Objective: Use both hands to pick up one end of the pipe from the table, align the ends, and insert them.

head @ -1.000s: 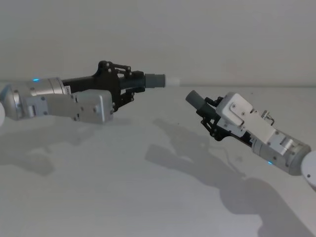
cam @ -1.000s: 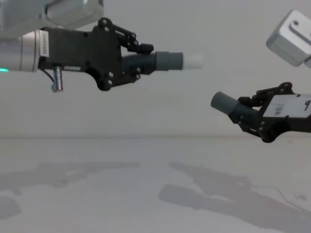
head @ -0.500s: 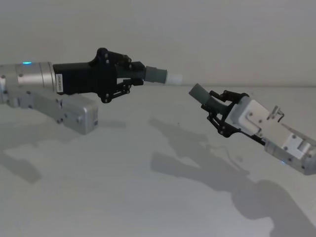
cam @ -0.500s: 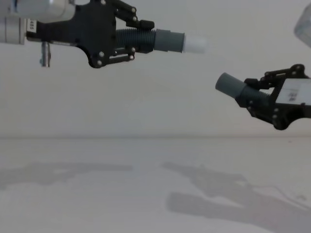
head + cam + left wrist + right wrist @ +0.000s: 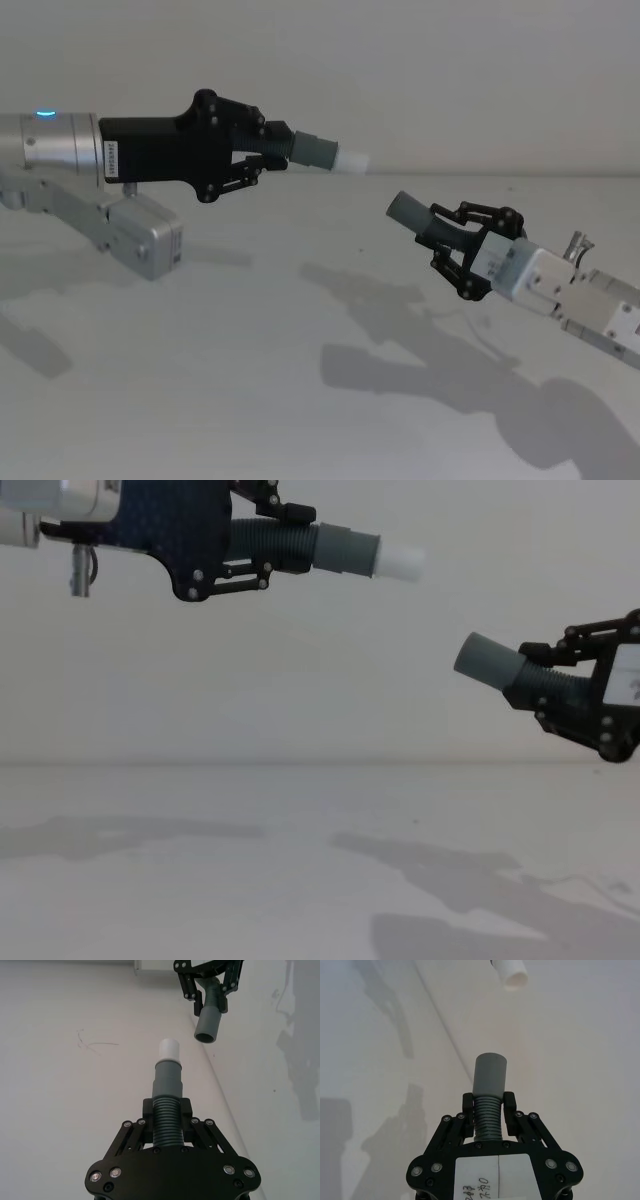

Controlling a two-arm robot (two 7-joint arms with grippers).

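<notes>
In the head view both hose pieces hang clear of the table (image 5: pixel 200 400), over its far half. The left pincer (image 5: pixel 268 150) is clamped on the ribbed part of one hose piece (image 5: pixel 300 150), whose white tip (image 5: pixel 350 160) slopes slightly down towards the right. The right pincer (image 5: pixel 447 232) grips the other hose piece just behind its wide cuff (image 5: pixel 408 211), whose mouth tilts up towards the left. Over the last second the left arm has climbed and rolled, while the right pincer has drawn back towards the table's right edge, so the ends are now well apart. The left wrist view looks along the grey cuff (image 5: pixel 167 1077) to the white tip (image 5: pixel 169 1050). The open mouth of the wide cuff (image 5: pixel 207 1025) lies beyond it and off to one side, not on the same line. The right wrist view has the jaws closed tight on the ribs below the wide cuff (image 5: pixel 490 1072), with the white tip (image 5: pixel 511 972) farther off and likewise off its axis. In the chest view the white tip (image 5: pixel 400 560) sits higher than the wide cuff (image 5: pixel 487 662), with open air between them. I judge that alignment is still under way: the ends roughly face each other, but they must share one axis before insertion.
</notes>
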